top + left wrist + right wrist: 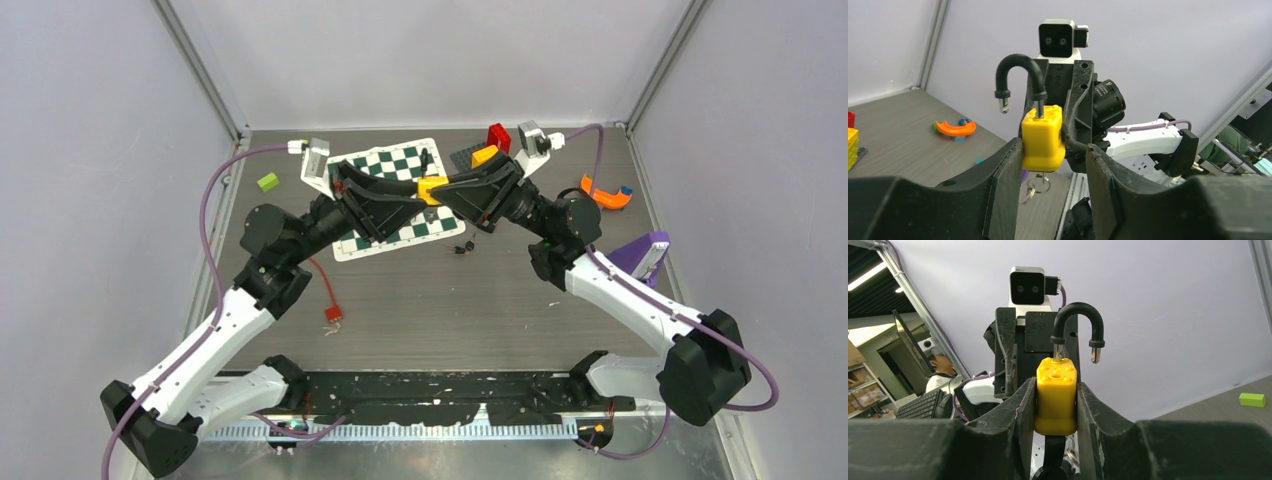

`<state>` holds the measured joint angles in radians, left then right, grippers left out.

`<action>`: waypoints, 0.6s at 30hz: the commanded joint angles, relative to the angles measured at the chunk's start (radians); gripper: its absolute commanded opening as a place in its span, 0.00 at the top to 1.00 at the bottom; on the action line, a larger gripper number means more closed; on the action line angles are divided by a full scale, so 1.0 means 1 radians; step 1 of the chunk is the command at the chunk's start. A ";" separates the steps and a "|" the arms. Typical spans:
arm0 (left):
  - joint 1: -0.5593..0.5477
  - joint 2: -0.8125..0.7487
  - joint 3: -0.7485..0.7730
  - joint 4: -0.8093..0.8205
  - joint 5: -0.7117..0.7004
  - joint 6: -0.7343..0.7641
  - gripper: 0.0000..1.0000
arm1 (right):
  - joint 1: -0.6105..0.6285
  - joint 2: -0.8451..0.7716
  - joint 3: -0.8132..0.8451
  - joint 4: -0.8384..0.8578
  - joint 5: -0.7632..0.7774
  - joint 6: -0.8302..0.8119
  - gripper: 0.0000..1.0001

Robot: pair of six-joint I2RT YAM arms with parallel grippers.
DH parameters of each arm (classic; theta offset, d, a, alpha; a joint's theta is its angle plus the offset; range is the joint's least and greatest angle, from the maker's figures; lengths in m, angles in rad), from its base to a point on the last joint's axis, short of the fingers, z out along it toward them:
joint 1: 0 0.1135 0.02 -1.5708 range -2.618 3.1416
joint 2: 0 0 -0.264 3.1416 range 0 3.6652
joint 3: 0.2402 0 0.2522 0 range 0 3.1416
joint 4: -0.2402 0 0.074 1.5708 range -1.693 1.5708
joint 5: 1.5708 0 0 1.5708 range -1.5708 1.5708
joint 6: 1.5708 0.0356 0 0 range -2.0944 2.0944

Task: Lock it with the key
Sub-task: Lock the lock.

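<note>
The grey surface (450, 300) fills the middle of the top view, walled in by pale panels. Across it the left arm (225, 330) and right arm (630, 295) reach in from the bottom corners and meet in the upper centre, above the right edge of a green-and-white chessboard mat (385, 165).

Where they meet hangs the yellow padlock (1056, 400), off the surface and upright. The right fingers (1023, 410) pinch its body from both sides. Its black shackle (1078, 320) stands open, one leg in the body and the free end hanging clear.

The left fingers (1005, 190) are spread to either side of the padlock's lower half. One lies against the yellow body, and the other stands apart from it.

Small metal rings (1034, 187) dangle under the padlock.

At the upper left of the top view lies a green block (267, 181), and at the right an orange curved piece (603, 194).
</note>
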<state>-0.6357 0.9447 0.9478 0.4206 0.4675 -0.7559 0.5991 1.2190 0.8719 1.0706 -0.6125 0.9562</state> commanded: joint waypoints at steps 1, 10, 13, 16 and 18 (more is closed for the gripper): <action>-0.005 0.000 0.025 -0.011 -0.003 0.003 0.59 | 0.005 0.028 0.057 0.096 0.007 0.046 0.95; -0.003 0.048 0.061 -0.081 0.028 -0.007 0.71 | 0.007 0.072 0.071 0.146 -0.027 0.109 0.95; -0.002 0.046 0.064 -0.089 0.026 0.000 0.93 | 0.007 0.081 0.073 0.147 -0.031 0.115 0.92; 0.002 0.043 0.064 -0.094 0.032 0.014 1.00 | 0.007 0.092 0.077 0.136 -0.036 0.124 0.81; 0.010 0.039 0.064 -0.101 0.047 0.028 1.00 | 0.006 0.092 0.077 0.118 -0.038 0.125 0.71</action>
<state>-0.6239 0.9836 0.9855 0.3416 0.4561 -0.7746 0.5869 1.3087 0.8909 1.1561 -0.6525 1.0477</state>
